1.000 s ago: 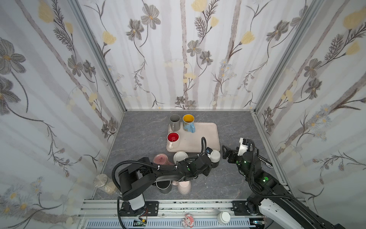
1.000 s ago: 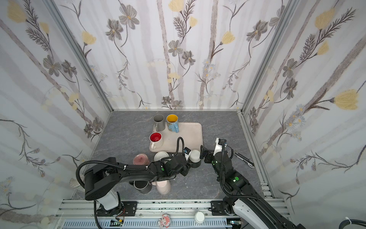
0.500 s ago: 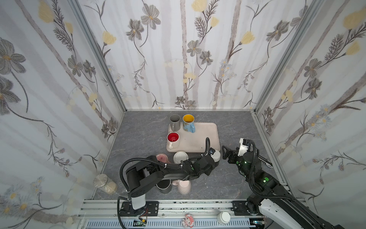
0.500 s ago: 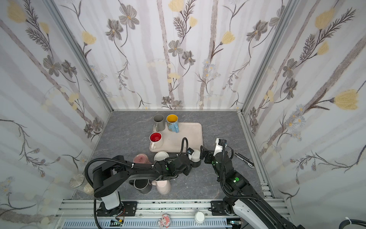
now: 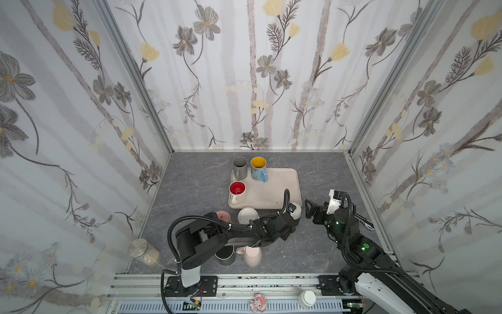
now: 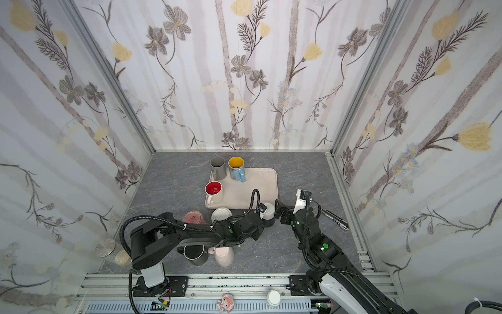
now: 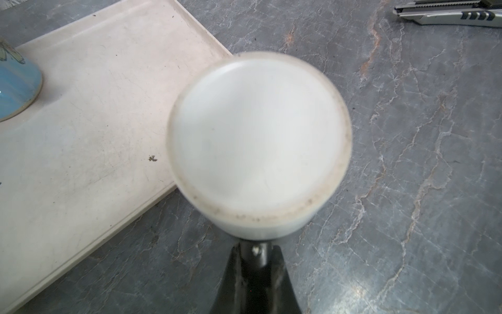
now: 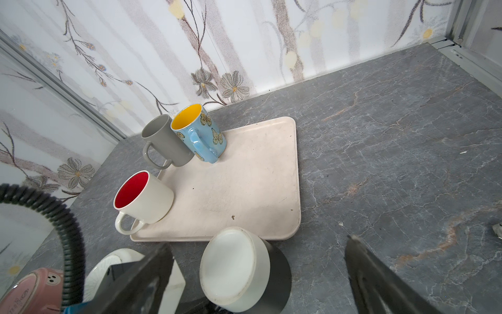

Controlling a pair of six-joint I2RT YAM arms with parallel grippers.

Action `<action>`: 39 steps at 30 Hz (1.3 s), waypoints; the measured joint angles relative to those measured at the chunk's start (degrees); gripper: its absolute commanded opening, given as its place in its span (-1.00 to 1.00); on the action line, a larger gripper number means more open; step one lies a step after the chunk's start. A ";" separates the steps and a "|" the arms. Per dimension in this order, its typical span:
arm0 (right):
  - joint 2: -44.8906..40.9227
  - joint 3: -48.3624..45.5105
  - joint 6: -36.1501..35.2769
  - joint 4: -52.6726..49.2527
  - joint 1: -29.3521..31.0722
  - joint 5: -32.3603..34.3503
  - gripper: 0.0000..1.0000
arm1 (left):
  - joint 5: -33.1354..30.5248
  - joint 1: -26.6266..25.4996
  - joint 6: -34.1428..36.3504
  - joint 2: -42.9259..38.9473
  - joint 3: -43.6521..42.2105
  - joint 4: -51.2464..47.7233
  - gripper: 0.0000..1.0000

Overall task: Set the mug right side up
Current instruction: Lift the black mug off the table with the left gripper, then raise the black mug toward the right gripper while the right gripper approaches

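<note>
- Now your left gripper is clamped on the mug; a second ago its jaws stood partly apart around it.
- The mug has barely shifted since then. It is over the counter, nearer the near edge than the far one and a little right of the middle, just off the near right corner of the tray.
- Your left arm has pushed its shoulder block further in from the near left corner than a second ago. Your right arm has not moved.
- The left arm lies low and stretched out, running from the near edge toward the right, and it meets the mug from the near left side.
- In the left wrist view the closed fingers pinch a dark part at the mug's side. You cannot see the handle itself.
- Your right gripper is spread wide and holds nothing. It points at the mug from just beside its right side; whether it touches cannot be told.
- The mug is upside down: its pale base faces up and its dark mouth end faces the counter, so the long axis runs roughly vertical.
- Whether the mouth rests on the counter or hangs clear cannot be told.
</note>
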 measured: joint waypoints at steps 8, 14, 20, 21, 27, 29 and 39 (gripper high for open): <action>-0.96 -0.28 -0.02 0.42 0.00 -0.57 0.96 | 0.17 0.00 0.55 -1.18 -0.87 0.02 -1.00; -3.80 -2.23 -0.22 3.39 0.00 -4.26 0.97 | 3.06 1.16 -0.66 -5.22 -3.52 0.94 -1.00; -6.49 -3.74 -0.24 8.15 0.00 -9.22 0.95 | 5.73 4.11 -3.54 -12.13 -6.93 4.94 -1.00; -6.69 -3.96 -0.22 9.27 0.00 -10.23 0.95 | 6.05 4.66 -4.11 -13.44 -7.56 5.90 -1.00; -4.28 -4.57 1.99 16.17 0.00 -16.61 0.84 | 8.50 8.74 -7.85 -20.92 -11.89 13.51 -1.00; -2.56 -4.55 2.93 18.67 0.00 -18.73 0.80 | 8.87 10.19 -9.29 -22.95 -13.20 16.02 -1.00; 5.14 -4.09 9.62 32.44 0.07 -27.41 0.49 | 9.35 15.08 -13.68 -30.56 -19.41 32.15 -1.00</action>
